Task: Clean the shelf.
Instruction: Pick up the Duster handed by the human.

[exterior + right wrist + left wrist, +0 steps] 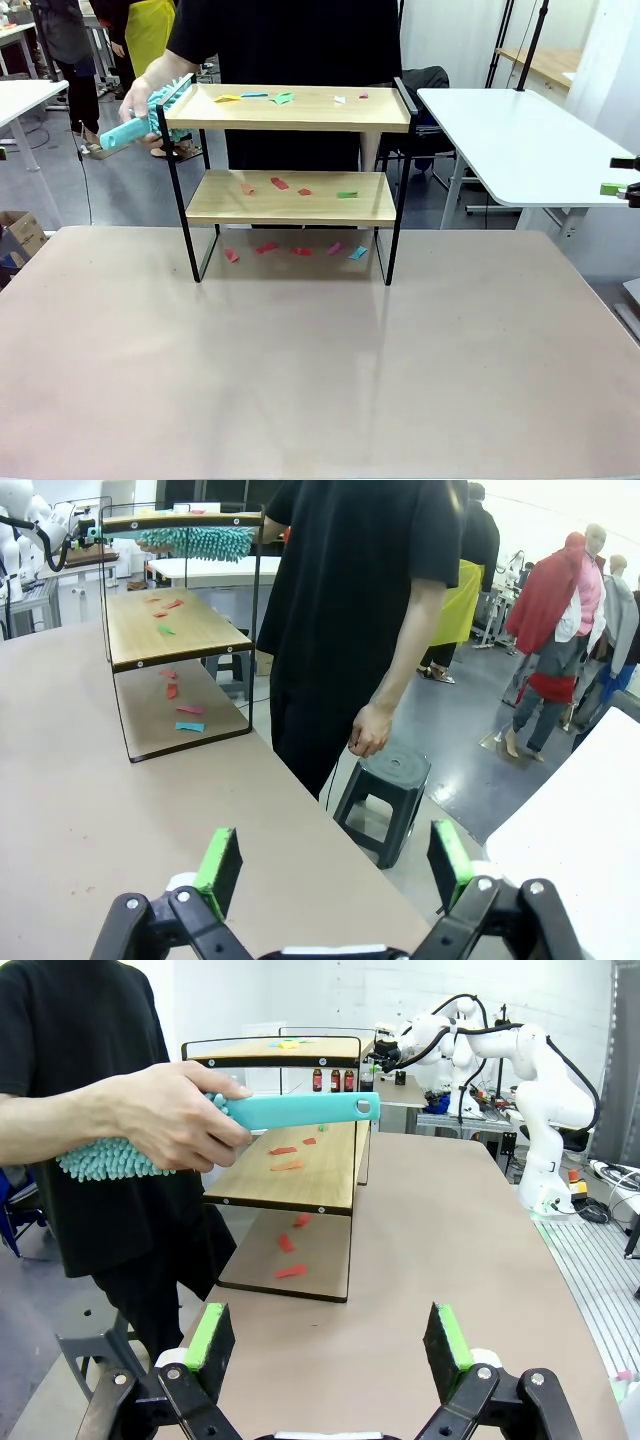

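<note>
The shelf stands at the far middle of the beige table, with light wooden boards and black legs. Coloured paper scraps lie on its top board, more scraps on the lower board and others on the tabletop beneath. A person's hand holds a teal duster at the top board's left end. In the left wrist view my left gripper is open and empty, well short of the shelf and the duster. My right gripper is open and empty too, far from the shelf.
A black stool stands by the person beyond the table's edge. A white table sits at the back right, and another white table at the back left. A cardboard box lies on the floor at the left.
</note>
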Action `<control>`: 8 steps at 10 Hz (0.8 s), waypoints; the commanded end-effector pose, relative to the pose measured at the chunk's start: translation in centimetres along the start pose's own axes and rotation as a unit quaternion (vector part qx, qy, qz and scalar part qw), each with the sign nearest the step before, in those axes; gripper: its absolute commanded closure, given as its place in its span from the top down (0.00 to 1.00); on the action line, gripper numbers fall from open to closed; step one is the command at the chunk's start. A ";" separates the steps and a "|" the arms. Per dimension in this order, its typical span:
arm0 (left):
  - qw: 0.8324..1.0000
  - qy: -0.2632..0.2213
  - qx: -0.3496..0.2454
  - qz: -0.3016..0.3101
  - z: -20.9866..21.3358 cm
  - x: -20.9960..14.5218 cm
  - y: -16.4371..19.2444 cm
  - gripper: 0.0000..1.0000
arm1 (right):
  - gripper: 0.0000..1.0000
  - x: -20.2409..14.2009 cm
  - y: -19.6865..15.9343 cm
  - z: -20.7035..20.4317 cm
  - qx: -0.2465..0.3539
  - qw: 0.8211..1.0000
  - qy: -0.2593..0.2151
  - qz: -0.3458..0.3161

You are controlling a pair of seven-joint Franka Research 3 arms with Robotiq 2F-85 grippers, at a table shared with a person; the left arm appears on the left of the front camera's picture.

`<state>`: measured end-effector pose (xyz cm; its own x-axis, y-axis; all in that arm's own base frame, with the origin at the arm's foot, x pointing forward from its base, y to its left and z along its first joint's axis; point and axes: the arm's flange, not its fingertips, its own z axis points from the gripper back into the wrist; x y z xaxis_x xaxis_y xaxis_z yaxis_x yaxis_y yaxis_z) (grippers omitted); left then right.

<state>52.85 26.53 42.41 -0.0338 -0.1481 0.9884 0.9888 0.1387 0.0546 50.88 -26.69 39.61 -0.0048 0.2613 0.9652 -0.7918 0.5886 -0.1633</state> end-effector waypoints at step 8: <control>0.995 0.096 0.037 -0.002 -2.5 10.7 -1.7 1.00 | 1.00 0.9 0.1 -0.4 -0.006 1.000 0.004 -0.003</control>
<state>52.75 24.44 49.89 -0.0452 -0.2535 0.9663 0.9803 0.1747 0.0917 50.91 -26.66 39.59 -0.0039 0.2644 0.9644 -0.7926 0.5872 -0.1642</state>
